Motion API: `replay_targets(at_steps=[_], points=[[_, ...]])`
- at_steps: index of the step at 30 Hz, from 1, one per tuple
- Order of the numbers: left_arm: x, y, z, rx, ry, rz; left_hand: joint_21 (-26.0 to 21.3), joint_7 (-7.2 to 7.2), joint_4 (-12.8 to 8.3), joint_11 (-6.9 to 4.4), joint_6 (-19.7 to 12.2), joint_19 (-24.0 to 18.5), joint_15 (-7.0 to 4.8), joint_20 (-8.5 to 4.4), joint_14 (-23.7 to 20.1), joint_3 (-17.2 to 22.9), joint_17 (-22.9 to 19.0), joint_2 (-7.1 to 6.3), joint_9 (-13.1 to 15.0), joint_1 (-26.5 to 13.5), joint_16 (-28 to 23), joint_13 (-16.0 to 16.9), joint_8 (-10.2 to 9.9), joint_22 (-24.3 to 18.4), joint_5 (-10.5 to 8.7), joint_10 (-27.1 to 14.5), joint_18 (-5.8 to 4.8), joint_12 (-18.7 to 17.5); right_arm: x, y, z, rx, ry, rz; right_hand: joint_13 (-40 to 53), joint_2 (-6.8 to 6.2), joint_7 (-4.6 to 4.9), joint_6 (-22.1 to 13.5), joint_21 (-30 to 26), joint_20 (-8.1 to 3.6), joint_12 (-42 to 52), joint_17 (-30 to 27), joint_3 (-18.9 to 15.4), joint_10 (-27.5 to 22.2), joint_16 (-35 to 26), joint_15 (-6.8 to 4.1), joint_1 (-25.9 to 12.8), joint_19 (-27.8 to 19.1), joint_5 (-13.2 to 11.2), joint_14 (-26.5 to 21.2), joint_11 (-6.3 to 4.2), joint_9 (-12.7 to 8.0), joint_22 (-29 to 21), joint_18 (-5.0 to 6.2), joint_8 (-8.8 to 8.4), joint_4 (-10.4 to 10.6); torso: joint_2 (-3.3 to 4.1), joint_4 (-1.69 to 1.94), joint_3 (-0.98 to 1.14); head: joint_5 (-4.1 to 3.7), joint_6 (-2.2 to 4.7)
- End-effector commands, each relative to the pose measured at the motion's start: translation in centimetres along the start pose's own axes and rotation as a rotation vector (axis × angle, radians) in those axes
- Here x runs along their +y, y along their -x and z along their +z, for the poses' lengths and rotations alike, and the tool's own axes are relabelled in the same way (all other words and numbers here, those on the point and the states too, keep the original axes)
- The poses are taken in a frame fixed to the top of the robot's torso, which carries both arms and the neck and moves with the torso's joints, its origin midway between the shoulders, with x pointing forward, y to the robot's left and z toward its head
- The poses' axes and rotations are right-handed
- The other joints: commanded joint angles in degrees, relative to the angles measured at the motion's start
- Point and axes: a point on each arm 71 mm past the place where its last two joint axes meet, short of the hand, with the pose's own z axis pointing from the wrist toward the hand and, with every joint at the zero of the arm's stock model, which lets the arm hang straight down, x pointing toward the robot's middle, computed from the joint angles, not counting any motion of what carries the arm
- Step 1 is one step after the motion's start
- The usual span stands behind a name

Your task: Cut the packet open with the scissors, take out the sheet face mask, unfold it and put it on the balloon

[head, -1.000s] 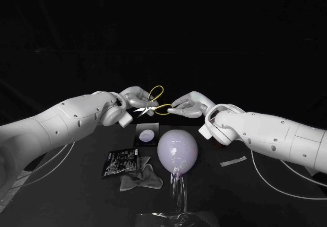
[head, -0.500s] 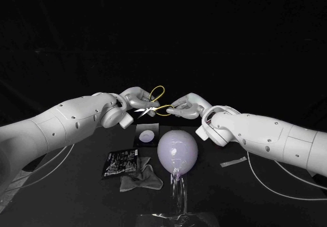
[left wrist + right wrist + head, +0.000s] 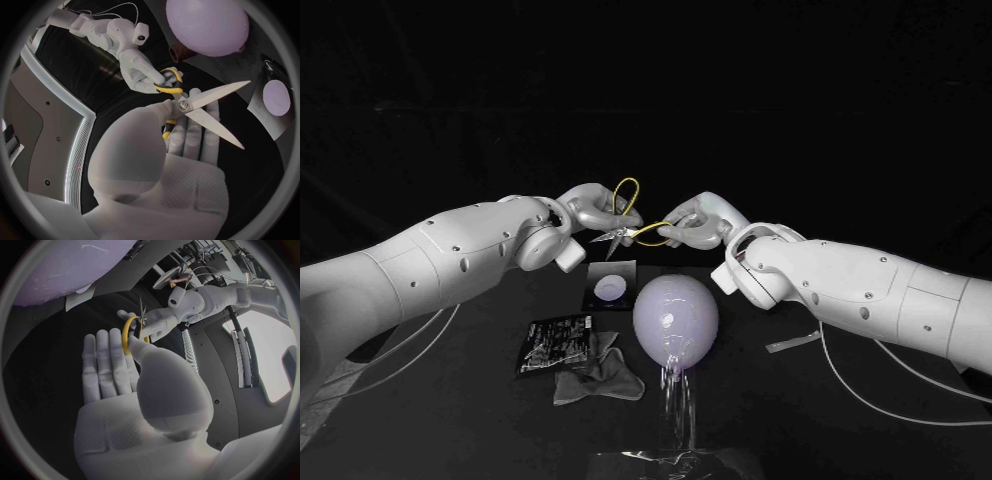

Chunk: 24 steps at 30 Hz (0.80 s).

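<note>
Now, scissors [image 3: 620, 228]: in the air over the far middle of the table [image 3: 459, 430], between the two hands; the left wrist view shows the blades parted.
Left hand [image 3: 589, 212]: grips the scissors with its thumb by the pivot, one yellow loop standing above its fingers.
Right hand [image 3: 692, 225]: pinches the other yellow loop, close to the left hand.
Balloon [image 3: 676, 318]: at the table's middle, below both hands and apart from them.
Packet [image 3: 557, 343]: flat, just left of the balloon.
Mask [image 3: 596, 378]: crumpled, touching the packet's near edge.
Strip [image 3: 793, 341]: right of the balloon, apart from it.
Open room: black tabletop runs toward the left edge past the packet and toward the right edge past the strip.
</note>
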Motion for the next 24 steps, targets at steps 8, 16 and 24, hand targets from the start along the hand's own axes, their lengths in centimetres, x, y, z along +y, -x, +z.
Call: replay_targets(at_steps=[8,16,24], points=[[-0.5,0.1,0.0,-0.008,-0.042,0.019,-1.1,2.92,-2.3,3.40,-4.9,-5.6,3.21,1.18,-7.7,1.4,-1.4,-4.18,-0.7,-0.7,-4.6,-0.6,-3.9,-0.3,0.15,-8.7,-0.67,-1.1,-0.2,1.0,-0.1,-0.105,-0.010,0.041,0.1,-1.10,-0.99,0.1,4.0,-0.97,-0.2,1.0,8.8,4.6,-2.1,-0.73,-5.5,-2.1,0.4,3.1,-2.56,2.8,6.0,0.32,2.48,-6.2,0.01,0.01,0.00,0.08,0.12],[-0.4,0.7,-0.2,-0.040,-0.060,0.010,-3.6,4.25,-0.9,5.30,-8.5,-9.0,5.21,2.97,-12.7,0.3,-2.7,-8.43,-2.5,-4.5,-7.3,-0.6,-7.1,-1.7,0.18,-14.6,-1.12,-1.0,-0.8,1.3,-0.1,-0.121,-0.063,0.034,0.4,-1.10,-1.14,-0.1,6.2,-1.24,-0.3,1.7,10.6,5.3,-2.8,-0.95,-7.3,-3.0,0.4,4.0,-2.76,3.8,9.1,0.29,3.33,-8.1,0.03,-0.02,-0.04,-0.09,0.14],[-0.2,1.5,-0.5,-0.067,-0.076,-0.026,-5.1,5.17,0.5,6.26,-10.1,-10.4,6.15,3.53,-14.8,-3.1,-3.4,-10.61,-3.3,-7.4,-8.2,-0.4,-8.3,-2.5,0.20,-17.3,-1.21,-0.6,-1.4,1.8,0.0,-0.138,-0.102,0.003,0.6,-0.93,-1.24,-0.3,8.4,-1.42,-0.4,2.3,11.8,5.7,-3.5,-1.13,-8.7,-3.7,0.4,4.6,-2.87,4.7,12.1,0.29,3.90,-9.6,-0.03,-0.02,-0.04,-0.12,0.05]])
